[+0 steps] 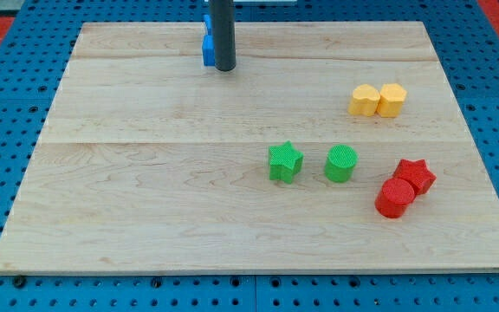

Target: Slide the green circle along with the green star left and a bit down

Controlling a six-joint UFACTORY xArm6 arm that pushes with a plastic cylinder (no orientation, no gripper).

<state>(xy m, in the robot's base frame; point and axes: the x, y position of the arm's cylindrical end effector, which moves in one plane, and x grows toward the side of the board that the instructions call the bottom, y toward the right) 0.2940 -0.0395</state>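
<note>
Desk [145, 217]: pale wooden board on blue pegboard. Nearest: red circle [394, 198], touching red star [417, 174]; green star [285, 162] and green circle [340, 163], right of centre, apart. Beyond: two yellow blocks [378, 100]. Farthest: my tip [224, 68], touching blue block [207, 45]; no end effector, bare rod.

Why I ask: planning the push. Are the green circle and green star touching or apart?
Apart. Bare board shows between the green star and green circle. My tip is far off, near the view's top.
</note>
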